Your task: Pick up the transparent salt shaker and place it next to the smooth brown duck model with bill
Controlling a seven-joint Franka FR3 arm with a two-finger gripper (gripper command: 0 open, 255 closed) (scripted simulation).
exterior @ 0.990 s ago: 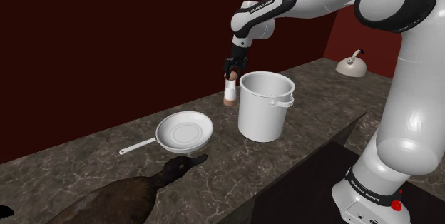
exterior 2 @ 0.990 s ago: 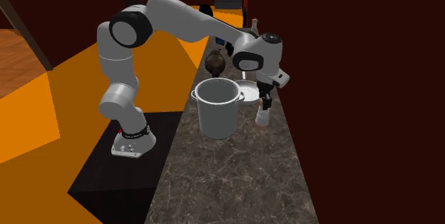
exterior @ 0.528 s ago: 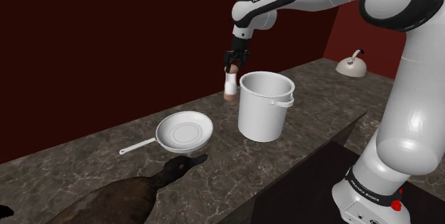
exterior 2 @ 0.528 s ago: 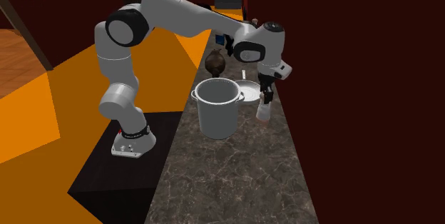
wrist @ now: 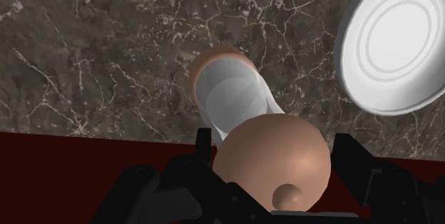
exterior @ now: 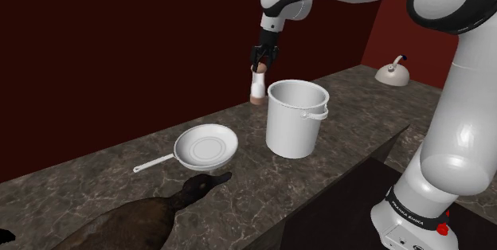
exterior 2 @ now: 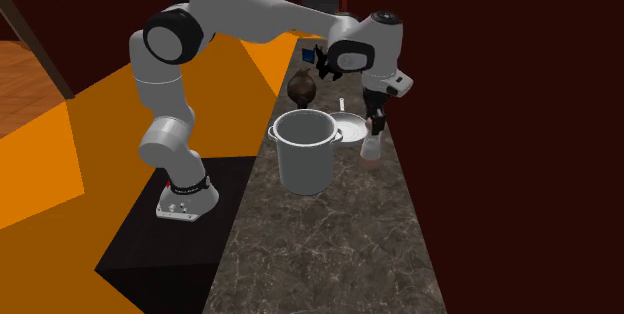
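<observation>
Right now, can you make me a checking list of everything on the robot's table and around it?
Surface: dark marbled stone counter with white veins.
Job's things: pale salt shaker with tan cap and base, upright, clasped at its cap; smooth dark brown duck model, well apart from the shaker.
Clutter: tall white pot with handles, beside the shaker; white frying pan between pot and duck; white kettle at the counter's far end.
Gripper: all-black two-finger gripper, shut on the shaker.
Cables: nothing seen.
Surroundings: dark red walls; orange floor.
</observation>
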